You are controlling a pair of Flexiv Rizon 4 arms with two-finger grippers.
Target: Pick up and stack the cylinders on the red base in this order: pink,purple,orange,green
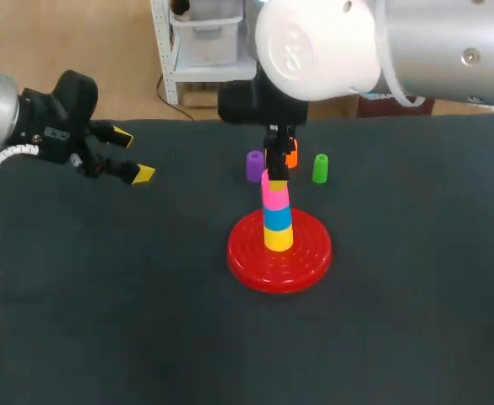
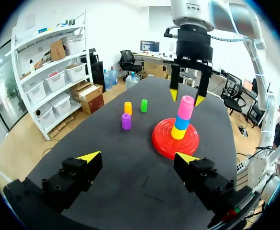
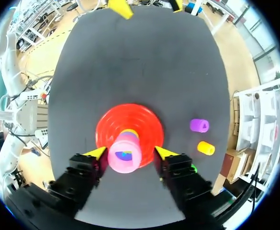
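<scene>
1. Red base (image 1: 251, 253) sits mid-way across our dark, matte table (image 1: 103, 329).
2. Our right gripper (image 2: 186, 97) hangs over the base, fingers apart either side of the pink cylinder (image 1: 274, 196), gaps showing.
3. Our left gripper (image 1: 133, 156) is well to the left, fingers spread, empty.
4. On the base, bottom up: yellow cylinder (image 1: 279, 239), blue cylinder (image 1: 277, 218), then pink.
5. Behind the base, upright on the table: purple cylinder (image 1: 254, 166), orange cylinder (image 1: 291, 154), green cylinder (image 1: 320, 168).

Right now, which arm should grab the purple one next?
Probably right. Its end effector hangs open around the pink cylinder atop the stack, and the purple cylinder stands close by. The left end effector is open too, but much farther away.
</scene>
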